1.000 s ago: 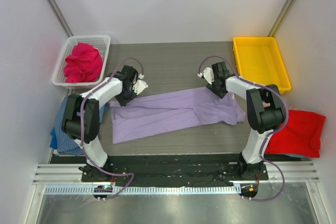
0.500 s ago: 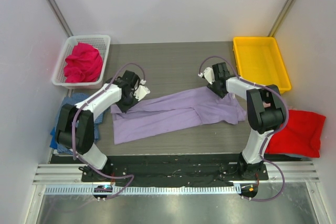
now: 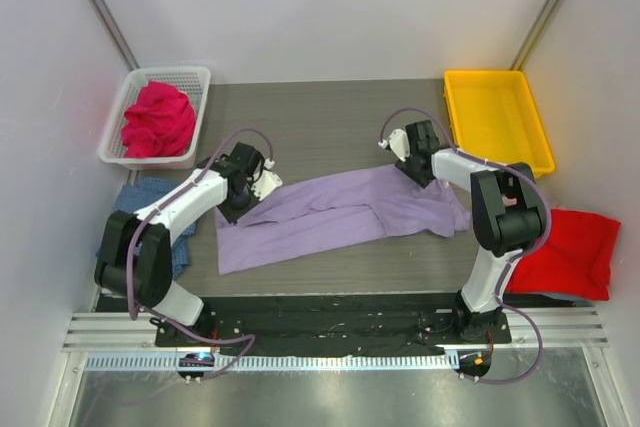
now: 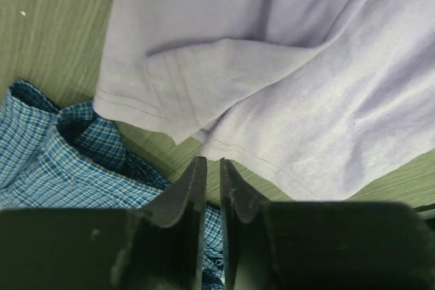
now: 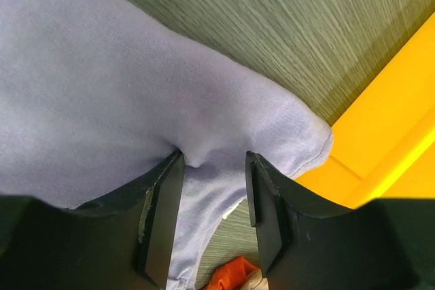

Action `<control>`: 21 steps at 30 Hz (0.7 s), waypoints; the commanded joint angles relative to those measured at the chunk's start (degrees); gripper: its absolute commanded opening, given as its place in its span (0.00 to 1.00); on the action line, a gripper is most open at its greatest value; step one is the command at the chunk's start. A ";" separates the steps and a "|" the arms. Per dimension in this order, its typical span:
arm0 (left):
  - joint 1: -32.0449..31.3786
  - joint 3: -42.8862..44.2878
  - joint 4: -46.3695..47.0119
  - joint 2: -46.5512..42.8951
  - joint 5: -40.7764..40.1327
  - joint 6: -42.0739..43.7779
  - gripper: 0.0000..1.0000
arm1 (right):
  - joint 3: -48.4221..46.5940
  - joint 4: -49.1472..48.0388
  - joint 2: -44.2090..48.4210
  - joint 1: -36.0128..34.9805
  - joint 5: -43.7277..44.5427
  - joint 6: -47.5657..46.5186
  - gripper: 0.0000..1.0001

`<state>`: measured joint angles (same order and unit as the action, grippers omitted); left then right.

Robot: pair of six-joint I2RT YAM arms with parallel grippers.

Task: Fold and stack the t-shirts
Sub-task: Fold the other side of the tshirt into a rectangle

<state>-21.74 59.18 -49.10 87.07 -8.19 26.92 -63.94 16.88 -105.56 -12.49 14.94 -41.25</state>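
Note:
The lavender t-shirt (image 3: pixel 330 212) lies spread across the table in loose folds. My left gripper (image 3: pixel 260 185) hovers at its left end. In the left wrist view its jaws (image 4: pixel 212 162) stand a narrow crack open, with nothing between them, just short of the sleeve hem (image 4: pixel 170 100). My right gripper (image 3: pixel 412 155) sits at the shirt's far right edge. Its jaws (image 5: pixel 214 157) are open about halfway with lavender cloth (image 5: pixel 102 79) bunched loosely between them. The blue checked t-shirt (image 3: pixel 145 195) hangs at the table's left edge. The red t-shirt (image 3: pixel 570 247) lies to the right. The magenta t-shirt (image 3: pixel 158 119) fills the basket.
A white mesh basket (image 3: pixel 195 74) stands at the back left. A yellow tray (image 3: pixel 497 117) stands at the back right, its rim (image 5: pixel 387 147) close beside my right gripper. White walls close in on both sides.
My left gripper has moved slightly toward the near edge and its jaws have parted a crack, letting the lavender sleeve go. The left arm's elbow swung outward. The right arm has not moved.

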 commanded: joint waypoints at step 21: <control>0.99 8.41 5.16 10.49 3.26 1.73 0.28 | 6.02 3.51 0.35 1.50 -1.14 -0.23 0.50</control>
<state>-21.56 65.04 -45.17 96.03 -7.46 27.49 -61.14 14.48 -103.98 -11.99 14.87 -41.71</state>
